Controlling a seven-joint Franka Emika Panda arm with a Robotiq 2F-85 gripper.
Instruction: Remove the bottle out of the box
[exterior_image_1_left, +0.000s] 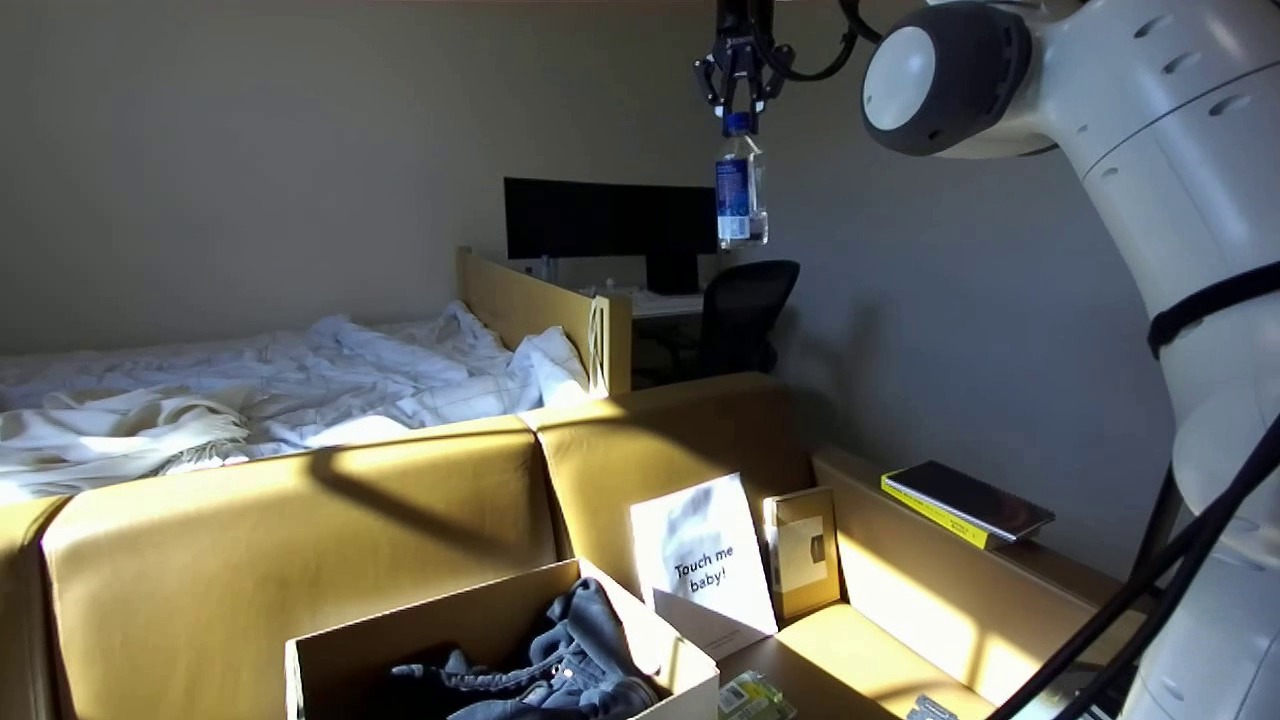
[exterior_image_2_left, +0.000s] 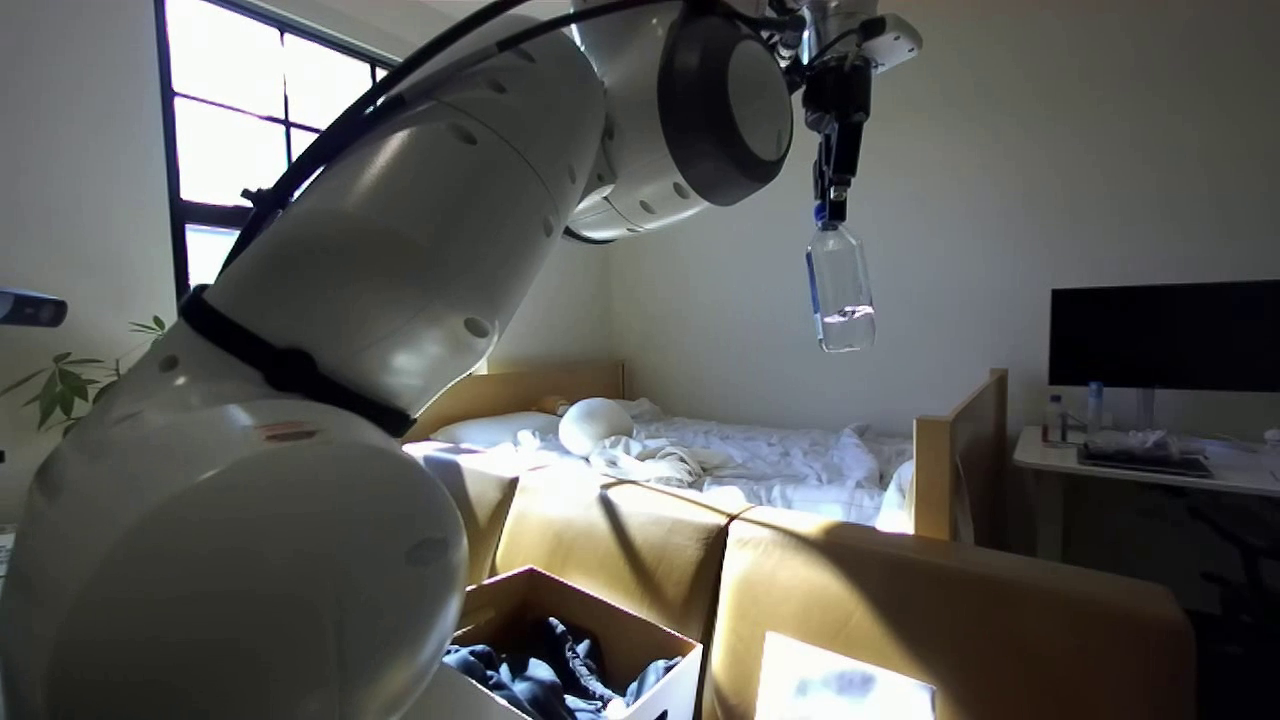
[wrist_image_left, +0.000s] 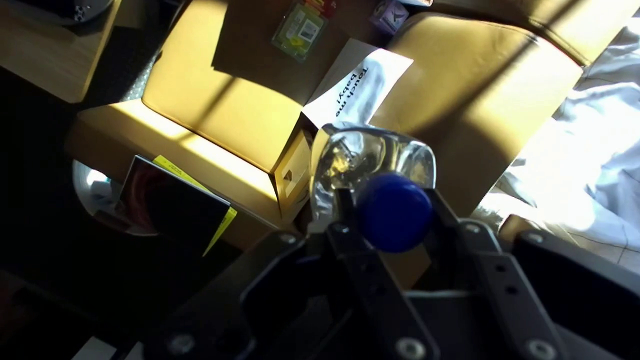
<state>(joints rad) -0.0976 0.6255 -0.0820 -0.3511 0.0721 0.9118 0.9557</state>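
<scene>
The bottle is clear plastic with a blue cap and blue label, and hangs upright high above the sofa. It also shows in an exterior view, with a little liquid at its bottom, and in the wrist view. My gripper is shut on its cap from above. In the wrist view the fingers sit on both sides of the cap. The open cardboard box stands on the sofa, well below and to one side of the bottle, with dark blue cloth in it. It also shows in an exterior view.
A white "Touch me baby!" sheet and a framed item lean on the tan sofa. Books lie on the armrest. A green packet lies beside the box. A bed, monitor and chair stand behind.
</scene>
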